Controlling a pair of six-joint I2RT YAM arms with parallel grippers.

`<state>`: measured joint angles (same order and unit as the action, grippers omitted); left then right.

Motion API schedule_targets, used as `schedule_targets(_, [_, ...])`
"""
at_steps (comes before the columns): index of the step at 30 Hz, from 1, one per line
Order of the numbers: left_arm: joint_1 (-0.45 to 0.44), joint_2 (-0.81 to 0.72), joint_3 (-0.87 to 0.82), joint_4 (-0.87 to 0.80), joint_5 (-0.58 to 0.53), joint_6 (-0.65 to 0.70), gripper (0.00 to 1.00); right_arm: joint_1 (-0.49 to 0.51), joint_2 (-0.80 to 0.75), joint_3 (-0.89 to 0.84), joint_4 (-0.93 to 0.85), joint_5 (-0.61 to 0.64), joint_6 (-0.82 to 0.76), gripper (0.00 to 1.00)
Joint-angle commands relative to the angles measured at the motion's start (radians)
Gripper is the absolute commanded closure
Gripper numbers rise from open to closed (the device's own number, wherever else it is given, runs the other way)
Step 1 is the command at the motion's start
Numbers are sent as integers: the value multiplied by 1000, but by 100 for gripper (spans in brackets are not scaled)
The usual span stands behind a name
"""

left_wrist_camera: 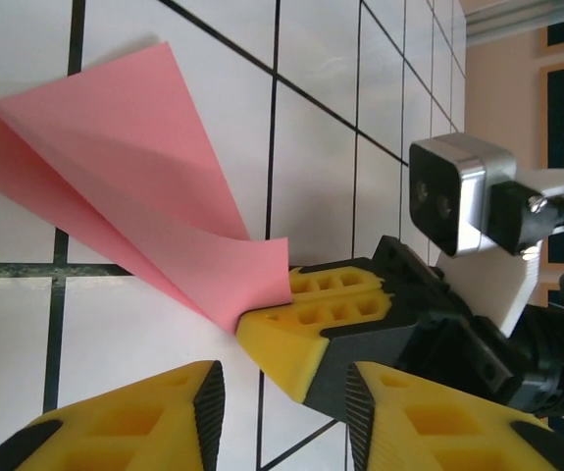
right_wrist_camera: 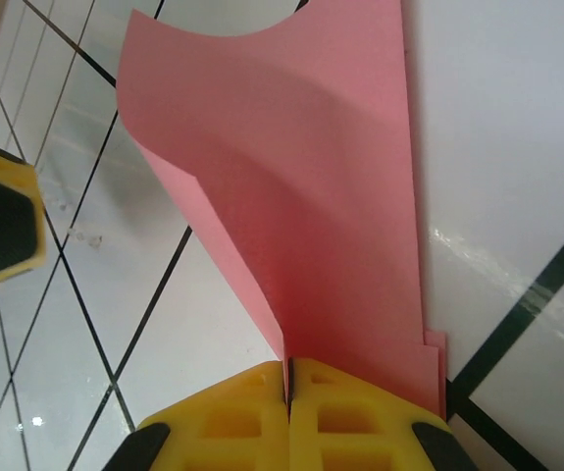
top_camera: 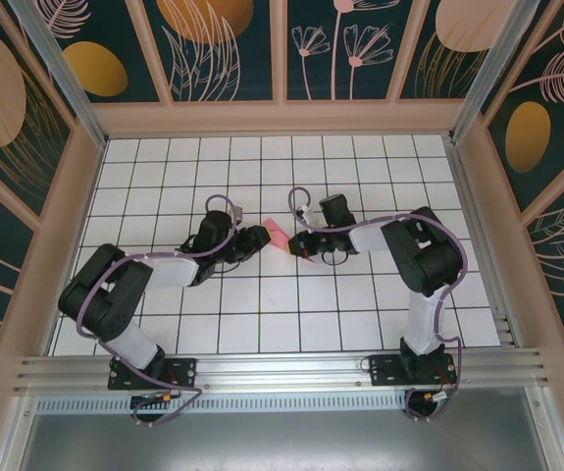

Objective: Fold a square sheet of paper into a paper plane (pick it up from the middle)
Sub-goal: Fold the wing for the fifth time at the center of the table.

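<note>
Right wrist view: the right gripper (right_wrist_camera: 288,378) has its two yellow fingers pressed together on the near edge of the pink sheet of paper (right_wrist_camera: 301,186), pinching it. From the grip the sheet rises away as a curved, folded flap. Several stacked layer edges show just to the right of the fingers. Under it lies the white table (right_wrist_camera: 517,147) with its dark grid lines.

Seen from the left wrist, the left gripper (left_wrist_camera: 282,427) has its fingers spread, with no paper between the pads. Just ahead of them the right gripper's fingers (left_wrist_camera: 326,314) clamp a lower corner of the sheet (left_wrist_camera: 134,186), which fans out over the tiles.

From above, both arms reach inward near the middle of the table (top_camera: 262,324). The sheet (top_camera: 276,234) sits between the left gripper (top_camera: 257,240) and the right gripper (top_camera: 306,253), just beside each.
</note>
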<state>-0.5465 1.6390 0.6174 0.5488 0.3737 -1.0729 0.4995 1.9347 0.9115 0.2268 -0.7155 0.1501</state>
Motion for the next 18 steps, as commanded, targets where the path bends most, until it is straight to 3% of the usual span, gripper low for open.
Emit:
schedule_targets(1, [-10,34,35,60,34,37,61,-16,19,21,-26,-81,52,100])
schedule_targets(9, [-17,98,42,127,39,51,67,-27,11,37,-22,-184,139,100])
schedule_targets(18, [-32,156,49,195,42,43,76,-32,52,77,-68,-212,185,100])
